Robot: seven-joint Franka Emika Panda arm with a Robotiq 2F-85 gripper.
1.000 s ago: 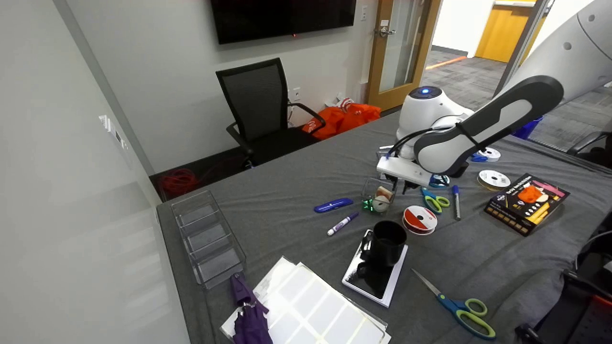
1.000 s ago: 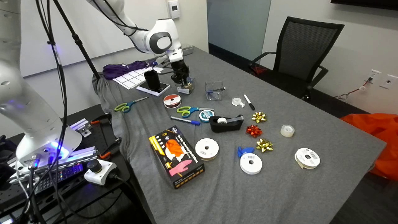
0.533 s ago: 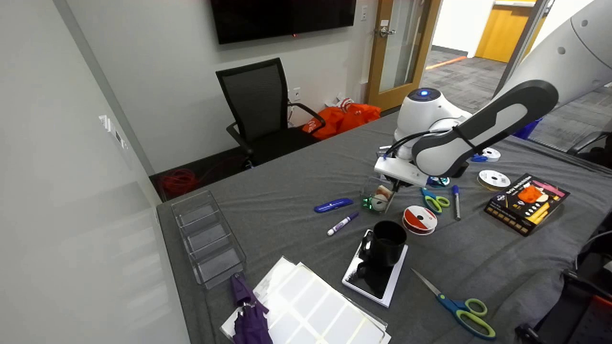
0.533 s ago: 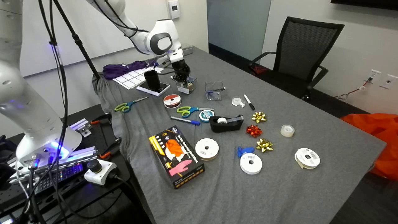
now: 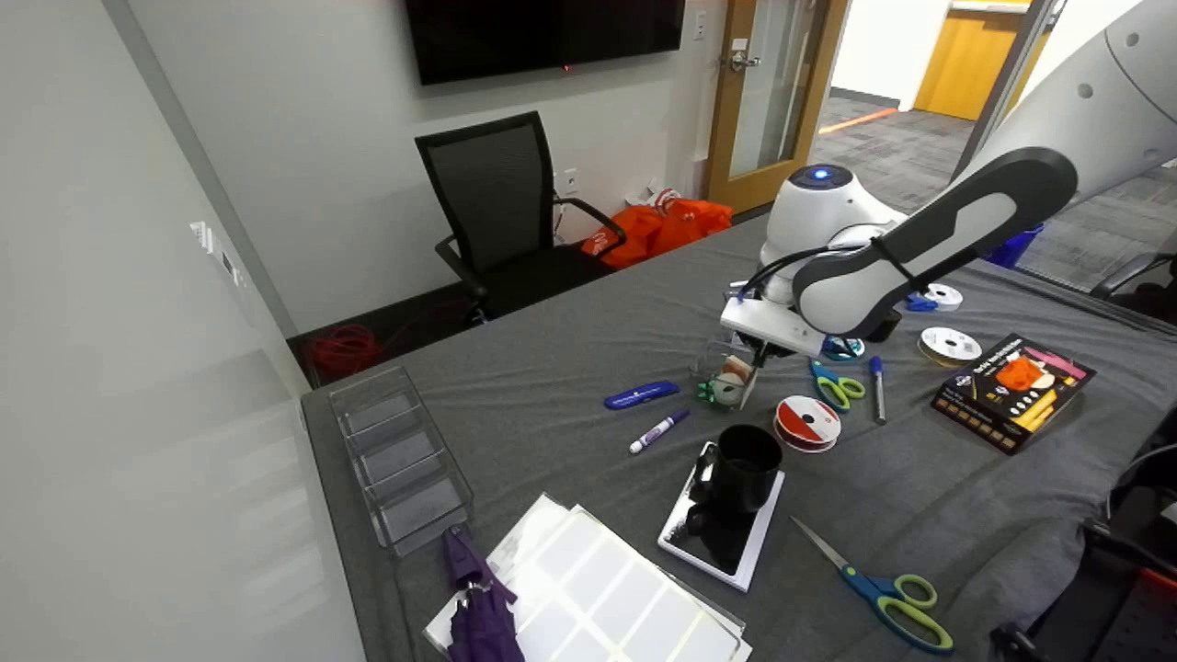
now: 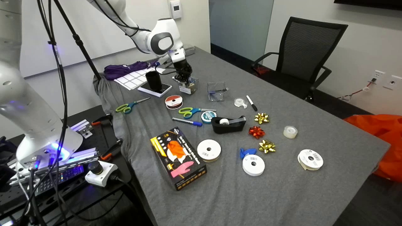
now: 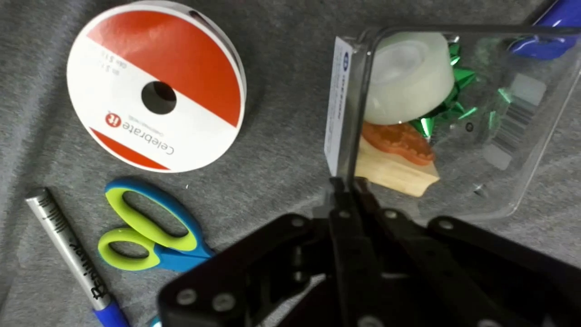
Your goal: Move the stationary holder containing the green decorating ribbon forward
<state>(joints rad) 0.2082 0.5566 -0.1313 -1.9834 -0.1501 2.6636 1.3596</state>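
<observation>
Clear plastic stationery holder [image 7: 476, 31]: right half of the wrist view, open side up, a white label [image 7: 338, 106] on its left wall; in both exterior views it is under the end of the arm [image 5: 975, 221]. Whether its base meets the grey cloth [image 6: 329, 135] all round cannot be told.
Green ribbon bow [image 7: 464, 78]: inside that holder, towards the top of the wrist view, partly behind a translucent tape roll [image 7: 417, 97].
Wooden block [image 7: 392, 175]: also inside, below the tape roll, with a ridged orange piece [image 7: 399, 143] on it.
Gripper [image 7: 349, 184]: lower centre of the wrist view, fingers [image 7: 337, 195] clamped on the holder's left wall near its lower end, one tip on each side.
Ribbon spool [image 7: 156, 122]: upper left of the wrist view, red and white, "Celebrate it" upside down, apart from the holder.
Scissors [image 7: 184, 260]: below the spool, blue and green handles, blades out of sight behind the gripper.
Blue-capped marker [image 7: 72, 252]: lower left of the wrist view, slanting, silver barrel.
Black mug [image 5: 747, 469]: in an exterior view, lower right of centre, upright on a white-edged flat case [image 5: 726, 552].
Black box [image 6: 179, 158]: in an exterior view, below centre, a pink glove pictured on top.
</observation>
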